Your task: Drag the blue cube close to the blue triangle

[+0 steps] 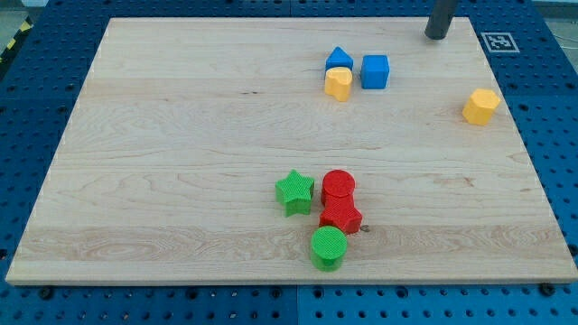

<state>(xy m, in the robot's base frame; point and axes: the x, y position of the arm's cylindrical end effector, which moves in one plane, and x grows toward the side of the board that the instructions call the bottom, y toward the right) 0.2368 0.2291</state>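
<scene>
The blue cube [375,71] sits near the view's top, right of centre, on the wooden board [181,135]. The blue triangle [339,59] lies just to its left, a small gap between them. A yellow block [338,84] touches the triangle from below. My tip [437,36] is at the board's top edge, up and to the right of the blue cube, well apart from every block.
A yellow hexagonal block [480,106] lies near the right edge. At the bottom centre stand a green star [294,191], a red cylinder [339,187], a red block [340,217] and a green cylinder [329,246]. A marker tag [498,41] is at the top right corner.
</scene>
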